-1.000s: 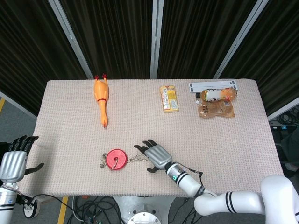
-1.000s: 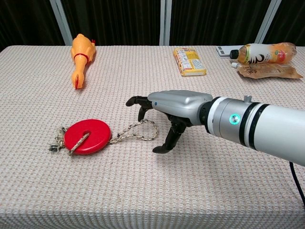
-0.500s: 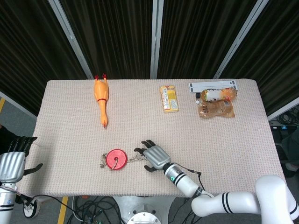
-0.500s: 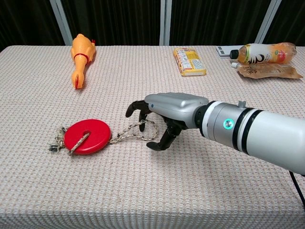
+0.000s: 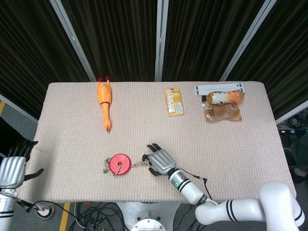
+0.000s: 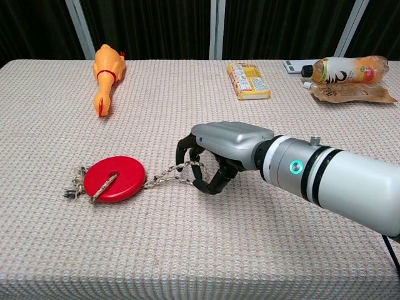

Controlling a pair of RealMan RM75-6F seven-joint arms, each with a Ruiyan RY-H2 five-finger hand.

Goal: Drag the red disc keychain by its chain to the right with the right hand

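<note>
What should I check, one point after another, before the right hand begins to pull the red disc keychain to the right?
1. Right hand at the pale braided chain loop: ok, its dark fingers are curled in around the loop's right end.
2. Firm hold on the chain: cannot tell, the fingers hide the contact.
3. Chain joined to the flat red disc: ok, it runs from the disc's right edge to the hand.
4. Path to the right over the beige woven tablecloth: ok, nothing lies there on the near part.
5. Yellow rubber chicken: ok, far back, away from the path.
6. Left hand: ok, off the table's left edge.
</note>
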